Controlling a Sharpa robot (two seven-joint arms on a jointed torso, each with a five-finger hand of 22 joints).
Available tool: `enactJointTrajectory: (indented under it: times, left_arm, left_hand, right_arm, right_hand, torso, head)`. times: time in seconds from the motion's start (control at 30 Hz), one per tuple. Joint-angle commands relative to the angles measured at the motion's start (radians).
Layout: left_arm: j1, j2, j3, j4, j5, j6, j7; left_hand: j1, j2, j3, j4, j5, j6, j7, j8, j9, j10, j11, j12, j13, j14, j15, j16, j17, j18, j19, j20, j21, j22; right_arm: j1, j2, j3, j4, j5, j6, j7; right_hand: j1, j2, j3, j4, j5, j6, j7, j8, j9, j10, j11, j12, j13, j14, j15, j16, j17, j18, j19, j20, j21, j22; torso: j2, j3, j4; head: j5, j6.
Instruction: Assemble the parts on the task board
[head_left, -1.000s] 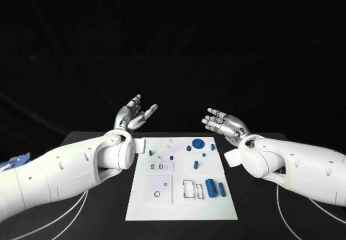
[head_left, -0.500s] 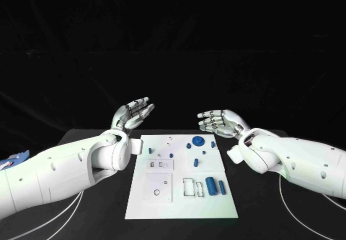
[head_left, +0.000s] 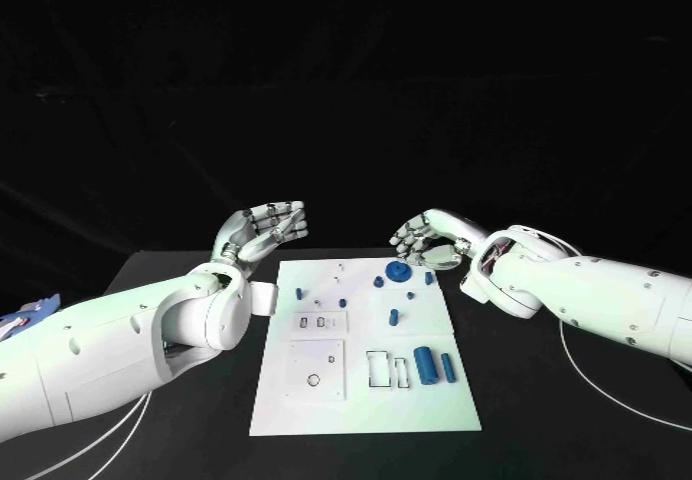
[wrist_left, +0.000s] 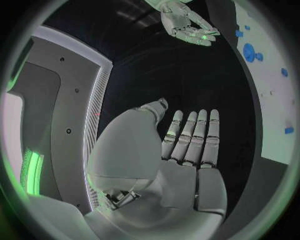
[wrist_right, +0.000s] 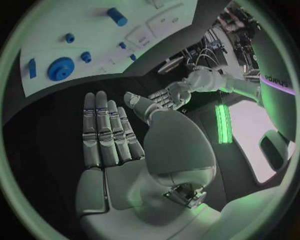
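The white task board (head_left: 368, 410) lies in the middle of the black table. On its far part lie a round blue disc (head_left: 397, 272) and several small blue parts, one being a short peg (head_left: 392, 317). A thick blue cylinder (head_left: 424, 363) and a slimmer one (head_left: 447, 368) lie nearer me on its right side. My left hand (head_left: 264, 228) is raised beyond the board's far left corner, holding nothing. Just past the disc, my right hand (head_left: 433, 238) hovers over the far edge, also holding nothing. Both wrist views show straight fingers (wrist_left: 190, 137) (wrist_right: 106, 127), the disc (wrist_right: 60, 68) and the board (wrist_right: 100, 42).
Pale rectangular and round recesses (head_left: 317, 378) mark the board's near left half. A blue-and-white object (head_left: 26, 318) lies at the table's left edge. White cables (head_left: 137, 425) trail on the table under both arms. Bare black table flanks the board.
My right hand has tilted from palm-inward to more palm-down and moved left, toward the board's far edge above the disc. My left hand has stayed raised, its fingers closing together slightly.
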Motion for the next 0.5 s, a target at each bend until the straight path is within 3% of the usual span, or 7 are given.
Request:
enactJointTrajectory:
  times: [0.03, 0.13, 0.23, 0.5]
  left_arm:
    - [0.003, -0.011, 0.005, 0.028, -0.003, 0.066, 0.026]
    - [0.003, -0.022, 0.010, 0.052, -0.004, 0.076, 0.028]
    - [0.003, -0.028, 0.014, 0.068, -0.004, 0.083, 0.028]
    - [0.003, -0.034, 0.022, 0.092, -0.004, 0.097, 0.026]
  left_hand:
    - [0.001, -0.008, -0.001, -0.008, -0.002, 0.009, 0.075, 0.005, 0.002, 0.010, 0.000, 0.002, 0.002, 0.002, -0.002, -0.004, -0.002, 0.005, 0.001, 0.001, -0.001, -0.002]
    - [0.002, -0.010, 0.002, -0.012, -0.002, 0.016, 0.074, 0.006, 0.003, 0.016, -0.001, 0.001, 0.002, 0.005, -0.003, -0.004, -0.001, 0.006, 0.002, 0.001, -0.001, -0.003]
    - [0.002, -0.010, 0.002, -0.012, -0.002, 0.017, 0.074, 0.007, 0.003, 0.017, -0.002, 0.001, 0.002, 0.006, -0.003, -0.004, -0.001, 0.006, 0.003, 0.001, -0.001, -0.003]
    - [0.002, -0.010, 0.004, -0.014, -0.002, 0.018, 0.073, 0.007, 0.003, 0.019, -0.002, 0.000, 0.002, 0.008, -0.004, -0.004, -0.001, 0.007, 0.004, 0.001, -0.001, -0.004]
  right_arm:
    - [0.008, 0.008, 0.001, -0.002, -0.253, 0.036, -0.130]
    - [0.016, 0.017, 0.002, -0.005, -0.331, 0.040, -0.170]
    - [0.022, 0.026, 0.003, -0.009, -0.387, 0.044, -0.200]
    - [0.033, 0.051, 0.003, -0.017, -0.478, 0.061, -0.249]
  right_hand:
    - [-0.003, -0.019, -0.008, 0.008, -0.007, 0.023, -0.009, 0.004, 0.003, 0.036, -0.018, -0.007, 0.001, 0.076, -0.025, 0.040, 0.041, 0.004, 0.047, -0.028, 0.063, 0.035]
    - [0.000, -0.032, -0.015, 0.013, -0.006, 0.044, -0.026, 0.001, 0.007, 0.075, -0.040, -0.010, 0.005, 0.180, -0.057, 0.115, 0.110, 0.003, 0.114, -0.063, 0.158, 0.092]
    - [-0.008, -0.047, -0.009, 0.028, -0.007, 0.057, -0.036, -0.007, 0.009, 0.104, -0.051, -0.012, 0.011, 0.244, -0.076, 0.192, 0.193, 0.003, 0.144, -0.083, 0.234, 0.141]
    - [-0.016, -0.081, 0.027, 0.066, -0.010, 0.062, -0.041, -0.028, 0.021, 0.085, -0.054, -0.013, 0.024, 0.274, -0.081, 0.394, 0.385, 0.003, 0.168, -0.090, 0.357, 0.236]
  torso:
    - [0.023, 0.0102, 0.0079]
    - [0.033, 0.0141, 0.0099]
    - [0.042, 0.0172, 0.0122]
    - [0.063, 0.0218, 0.0214]
  head:
    - [-0.008, 0.004]
    - [-0.013, 0.005]
    - [-0.017, 0.007]
    - [-0.029, 0.010]
